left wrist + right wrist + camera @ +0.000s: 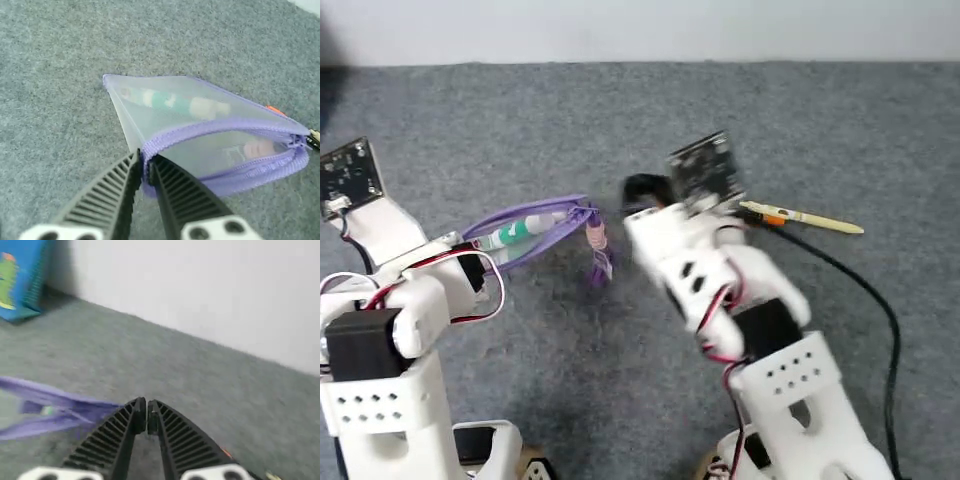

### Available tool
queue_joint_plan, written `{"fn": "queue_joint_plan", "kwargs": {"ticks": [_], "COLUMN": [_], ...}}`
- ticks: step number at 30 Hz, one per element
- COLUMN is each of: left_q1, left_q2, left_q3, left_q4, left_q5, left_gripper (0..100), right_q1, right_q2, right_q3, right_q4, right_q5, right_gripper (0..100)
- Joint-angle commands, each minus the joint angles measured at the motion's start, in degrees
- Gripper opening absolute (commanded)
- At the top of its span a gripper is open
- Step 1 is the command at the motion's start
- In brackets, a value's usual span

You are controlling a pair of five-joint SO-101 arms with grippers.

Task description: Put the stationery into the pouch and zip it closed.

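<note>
A clear pouch with a purple zipper (pixel 535 230) lies on the grey carpet, tilted up at one end. Inside it are a green-and-white stick (pixel 172 101) and another pale item (pixel 257 149). Its zipper (pixel 225 127) stands partly open, and a small charm (pixel 598 250) hangs from the far end. My left gripper (pixel 145 172) is shut on the pouch's near corner. My right gripper (pixel 146 416) is shut with nothing visible between its fingers, just beyond the pouch's purple end (pixel 55 407). A yellow pen with an orange band (pixel 800 217) lies to the right of the right arm (pixel 720 280).
A black cable (pixel 865 290) runs across the carpet beside the right arm. A blue box (pixel 20 280) stands against the white wall far off. Open carpet lies in front of the pouch and beyond both arms.
</note>
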Motion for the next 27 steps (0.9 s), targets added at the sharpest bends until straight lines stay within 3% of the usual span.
{"fn": "queue_joint_plan", "kwargs": {"ticks": [1,11,18,27], "left_q1": [0.0,0.0,0.0,0.0], "left_q2": [0.26,0.35,0.35,0.35], "left_q3": [-3.12,-3.12,-3.12,-3.38], "left_q4": [0.18,0.35,0.79,0.7], "left_q5": [0.62,0.62,0.35,0.35], "left_gripper": [1,1,1,1], "right_q1": [6.29,13.76,14.02,14.11], "right_q2": [-1.01,20.0,43.03,72.31], "right_q3": [-3.52,-8.62,-28.31,-58.81], "right_q4": [4.26,9.27,18.95,32.84], "right_q5": [0.62,12.04,19.34,19.34], "right_gripper": [1.4,2.0,2.0,2.0]}}
